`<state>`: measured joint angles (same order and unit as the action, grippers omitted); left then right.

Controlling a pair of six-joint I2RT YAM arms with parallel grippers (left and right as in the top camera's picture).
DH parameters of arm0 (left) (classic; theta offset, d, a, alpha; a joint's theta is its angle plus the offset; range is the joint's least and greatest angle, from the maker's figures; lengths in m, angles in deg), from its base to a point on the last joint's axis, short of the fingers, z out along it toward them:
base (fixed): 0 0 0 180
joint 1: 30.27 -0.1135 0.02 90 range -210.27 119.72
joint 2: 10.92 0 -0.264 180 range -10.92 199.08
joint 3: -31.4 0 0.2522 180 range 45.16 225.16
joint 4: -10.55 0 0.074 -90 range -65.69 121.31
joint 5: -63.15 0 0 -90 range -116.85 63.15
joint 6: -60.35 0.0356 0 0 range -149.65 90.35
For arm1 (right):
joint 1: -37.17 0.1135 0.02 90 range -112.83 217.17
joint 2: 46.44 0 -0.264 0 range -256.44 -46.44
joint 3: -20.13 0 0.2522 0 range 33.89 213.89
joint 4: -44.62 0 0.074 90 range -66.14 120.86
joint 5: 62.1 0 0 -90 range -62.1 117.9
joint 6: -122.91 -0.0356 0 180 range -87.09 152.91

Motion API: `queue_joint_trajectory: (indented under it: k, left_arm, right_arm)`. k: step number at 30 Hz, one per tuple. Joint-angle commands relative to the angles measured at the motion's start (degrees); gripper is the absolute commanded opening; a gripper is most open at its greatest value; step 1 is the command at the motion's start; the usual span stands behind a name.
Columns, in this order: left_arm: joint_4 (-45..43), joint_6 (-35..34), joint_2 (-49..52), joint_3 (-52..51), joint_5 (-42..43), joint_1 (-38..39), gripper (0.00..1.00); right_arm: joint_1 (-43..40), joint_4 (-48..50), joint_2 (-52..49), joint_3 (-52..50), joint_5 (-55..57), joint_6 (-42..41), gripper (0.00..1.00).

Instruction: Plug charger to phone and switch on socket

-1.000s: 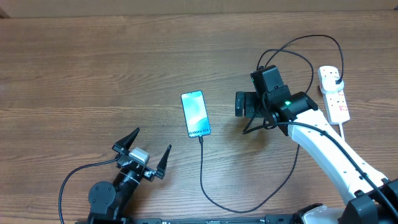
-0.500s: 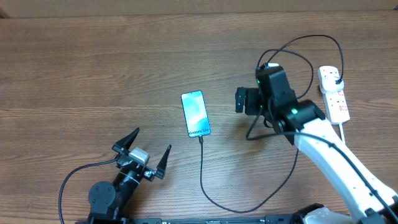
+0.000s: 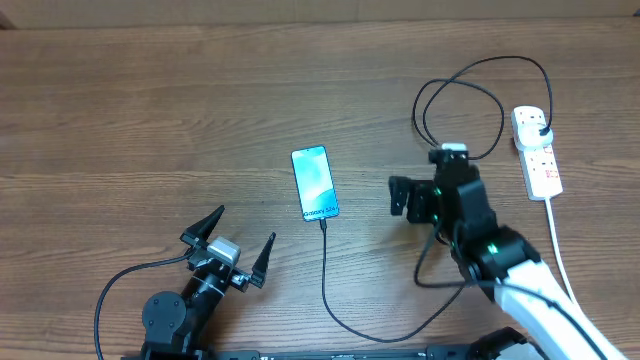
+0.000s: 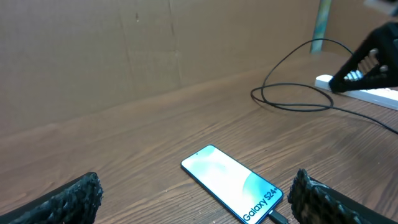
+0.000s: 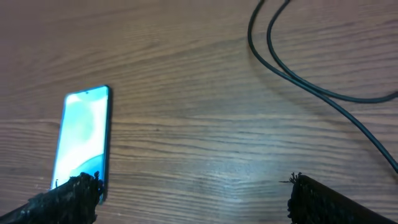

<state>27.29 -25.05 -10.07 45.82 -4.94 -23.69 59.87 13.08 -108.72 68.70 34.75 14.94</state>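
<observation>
The phone (image 3: 315, 183) lies flat mid-table, its light blue screen up. The black charger cable (image 3: 326, 270) joins its near end, curves along the front, then loops up to a white plug (image 3: 541, 127) seated in the white socket strip (image 3: 540, 160) at the right. My right gripper (image 3: 399, 197) is open and empty between the phone and the strip. My left gripper (image 3: 243, 232) is open and empty near the front left. The left wrist view shows the phone (image 4: 233, 180) with the connector (image 4: 278, 217) in it. The right wrist view shows the phone (image 5: 84, 134) and the cable (image 5: 292, 76).
The strip's thick white cord (image 3: 556, 235) runs down the right side toward the front edge. A cable loop (image 3: 460, 100) lies behind my right gripper. A brown cardboard wall (image 4: 155, 43) stands along the table's far edge.
My right arm has drawn back toward the front of the table, off the cable loop, its gripper shifting slightly nearer and right. The left arm, phone and cable have not moved.
</observation>
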Motion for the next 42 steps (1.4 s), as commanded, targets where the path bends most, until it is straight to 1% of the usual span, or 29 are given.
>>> queue_joint_trajectory:
  k: [1,8,13,14,17,24,29,33,42]
  left_arm:
    - [-0.3,-0.3,-0.6,-0.4,0.2,-0.2,1.00]
    - [-0.3,-0.3,-0.6,-0.4,0.2,-0.2,1.00]
    - [-0.3,-0.3,-0.6,-0.4,0.2,-0.2,1.00]
    - [-0.3,-0.3,-0.6,-0.4,0.2,-0.2,1.00]
    - [-0.3,-0.3,-0.6,-0.4,0.2,-0.2,1.00]
    - [-0.3,-0.3,-0.6,-0.4,0.2,-0.2,1.00]
    - [-0.3,-0.3,-0.6,-0.4,0.2,-0.2,1.00]
    - [-0.3,-0.3,-0.6,-0.4,0.2,-0.2,1.00]
    - [-0.3,-0.3,-0.6,-0.4,0.2,-0.2,1.00]
  right_arm:
    - [0.0,3.3,5.6,-5.6,0.4,0.3,1.00]
    - [-0.5,10.3,14.5,-15.1,0.4,0.3,1.00]
    - [-3.1,14.7,21.3,-22.5,0.4,0.2,1.00]
    - [-4.5,16.9,23.8,-25.2,0.4,0.2,1.00]
    - [-5.8,19.0,26.1,-28.0,0.4,0.2,1.00]
    - [-6.3,19.1,29.3,-28.9,0.4,0.2,1.00]
    - [-6.4,22.5,30.8,-28.9,0.4,0.2,1.00]
    - [-6.4,22.6,32.1,-29.1,0.4,0.2,1.00]
    - [-6.6,24.7,38.8,-34.3,1.2,0.3,1.00]
